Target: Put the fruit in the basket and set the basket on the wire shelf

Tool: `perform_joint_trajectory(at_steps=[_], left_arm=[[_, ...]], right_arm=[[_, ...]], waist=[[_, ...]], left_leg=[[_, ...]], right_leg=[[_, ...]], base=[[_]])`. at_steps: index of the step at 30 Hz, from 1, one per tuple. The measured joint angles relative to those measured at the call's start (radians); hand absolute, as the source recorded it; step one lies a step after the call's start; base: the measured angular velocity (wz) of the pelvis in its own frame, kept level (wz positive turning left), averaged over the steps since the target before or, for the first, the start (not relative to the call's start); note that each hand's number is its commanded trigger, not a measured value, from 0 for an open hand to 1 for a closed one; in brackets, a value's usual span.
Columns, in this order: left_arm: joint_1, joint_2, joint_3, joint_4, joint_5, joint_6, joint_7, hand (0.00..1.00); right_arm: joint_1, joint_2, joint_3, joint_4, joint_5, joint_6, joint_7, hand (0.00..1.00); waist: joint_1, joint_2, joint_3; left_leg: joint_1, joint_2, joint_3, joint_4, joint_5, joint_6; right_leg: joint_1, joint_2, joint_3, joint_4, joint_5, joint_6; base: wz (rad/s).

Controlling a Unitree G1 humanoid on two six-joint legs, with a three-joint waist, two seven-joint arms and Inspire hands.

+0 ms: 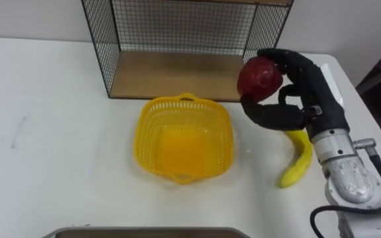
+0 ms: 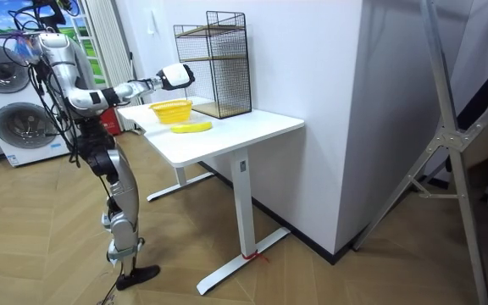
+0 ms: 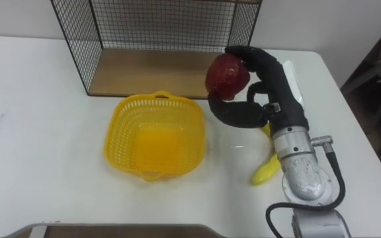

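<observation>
Above the right part of the white table, my right hand hangs clear of the surface, its fingers arched over the top of a red apple and the thumb curled beneath it. The grip looks firm, and the fruit sits on the side of the hand that faces the basket.

That is the relation the next move turns on, as I judge it. The yellow basket stands empty on the table, to the left of the apple and a little nearer to me, with its right rim close below the fruit. A short carry leftward and down should put the apple over the opening before I loosen my fingers. Straight behind the basket stands the wire shelf, its wooden floor bare and its open front facing me.

A banana lies on the table under my wrist, just right of the basket. Its long axis runs roughly away from me and its curve bulges to the right. This same hand is the one beside it, so it is likely mine to fetch afterwards.
</observation>
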Motion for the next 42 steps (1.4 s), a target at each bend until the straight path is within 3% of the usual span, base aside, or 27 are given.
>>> perform_joint_trajectory(at_steps=[12,13,14,15,21,42], left_arm=[[-0.019,0.005,-0.019,0.001,0.003,0.004,-0.044,0.0],[-0.019,0.005,-0.018,0.001,0.003,0.004,-0.049,0.0],[-0.019,0.006,-0.018,0.001,0.004,0.005,-0.058,0.0],[-0.02,0.008,-0.018,0.0,0.008,0.007,-0.059,0.0],[-0.021,0.01,-0.019,-0.001,0.008,0.016,-0.061,0.0],[-0.015,0.015,-0.027,-0.041,0.008,0.023,-0.076,0.0]], right_arm=[[-0.001,-0.008,0.116,0.016,-0.101,0.008,0.128,1.0],[-0.001,-0.008,0.118,0.018,-0.101,0.011,0.132,0.78],[0.0,-0.008,0.12,0.026,-0.104,0.012,0.138,0.22],[0.001,-0.008,0.125,0.038,-0.108,0.013,0.141,0.0],[0.003,-0.008,0.149,0.056,-0.117,0.028,0.161,0.0],[0.029,-0.007,0.152,0.099,-0.196,0.031,0.171,0.0]], waist=[[0.037,0.001,0.0055],[0.038,0.0,0.0053],[0.038,-0.002,0.0043],[0.038,-0.006,0.0043],[0.038,-0.014,0.0029],[0.038,-0.011,0.0044]], left_leg=[[-0.001,0.0,-0.014,-0.005,0.0,0.0],[-0.001,0.0,-0.014,-0.006,0.0,0.0],[-0.001,0.0,-0.015,-0.006,0.0,0.0],[-0.001,0.0,-0.017,-0.006,0.0,0.0],[0.0,0.0,-0.019,0.0,0.0,0.0],[-0.003,-0.001,-0.03,-0.002,0.0,0.0]], right_leg=[[0.008,-0.001,-0.015,0.0,0.002,-0.001],[0.008,-0.001,-0.015,0.0,0.002,-0.001],[0.009,-0.001,-0.016,0.0,0.002,-0.001],[0.01,-0.001,-0.017,0.0,0.002,-0.001],[0.011,-0.001,-0.019,-0.002,0.002,-0.001],[0.015,0.0,-0.026,-0.004,0.002,-0.001]], base=[[0.03],[0.0],[0.03],[0.04],[0.01],[0.01]])
